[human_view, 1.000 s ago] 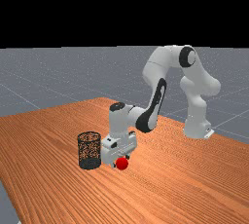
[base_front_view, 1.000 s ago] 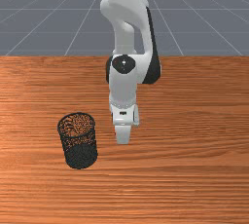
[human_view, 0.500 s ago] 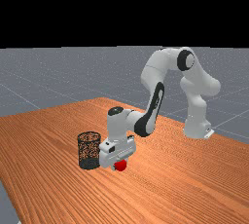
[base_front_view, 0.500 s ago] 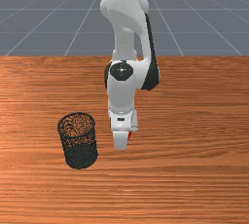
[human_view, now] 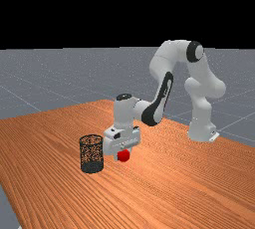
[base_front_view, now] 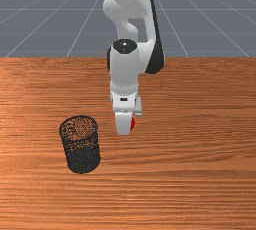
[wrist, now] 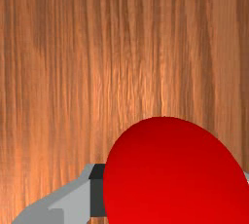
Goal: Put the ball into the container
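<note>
In the far view my gripper [human_view: 122,154] holds the red ball [human_view: 124,156] above the table, to the right of the black mesh container [human_view: 91,152]. The front view has a red sliver of the ball [base_front_view: 133,123] beside the white hand, and the upright, open-topped container [base_front_view: 81,145] stands to the left and nearer the camera. In the wrist view the gripper [wrist: 173,189] has a finger at each side of the large red ball [wrist: 170,172], one dark pad [wrist: 97,191] against it. Much of the other finger is hidden.
The wooden table [base_front_view: 200,174] extends around the container and under the hand. At the far view's right, the arm's base [human_view: 201,131] stands by the table's far edge.
Since half a second ago, my hand has risen and drawn back slightly toward the arm's base, and the ball has come up with it. Before that, the hand had lowered around the ball. The container has stayed still.
</note>
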You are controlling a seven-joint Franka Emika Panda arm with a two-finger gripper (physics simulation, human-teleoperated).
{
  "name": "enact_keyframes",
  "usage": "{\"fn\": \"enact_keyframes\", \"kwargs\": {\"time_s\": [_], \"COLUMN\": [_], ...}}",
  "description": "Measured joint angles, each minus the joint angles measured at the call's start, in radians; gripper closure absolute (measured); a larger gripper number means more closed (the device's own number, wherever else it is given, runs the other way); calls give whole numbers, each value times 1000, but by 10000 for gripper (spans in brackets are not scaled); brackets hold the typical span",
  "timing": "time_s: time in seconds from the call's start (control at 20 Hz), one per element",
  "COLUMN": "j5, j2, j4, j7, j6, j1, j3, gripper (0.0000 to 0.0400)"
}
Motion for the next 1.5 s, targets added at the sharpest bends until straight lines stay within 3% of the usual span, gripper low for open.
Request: {"fn": "enact_keyframes", "kwargs": {"time_s": [0.15, 0.5, 0.55, 1.2, 1.3, 1.5], "j5": [1, 1, -3, 25, 16, 16], "j2": [-55, -186, -173, -97, -53, -5], "j4": [21, 31, 70, 182, 254, 249], "j7": [-2, -5, -83, -384, -344, -342], "j6": [-109, -233, -288, -323, -406, -366], "j1": [0, 0, -14, -209, -210, -211], "j3": [1, 1, 8, -49, -65, -66], "gripper": [121, 121, 120, 120, 120, 120]}}
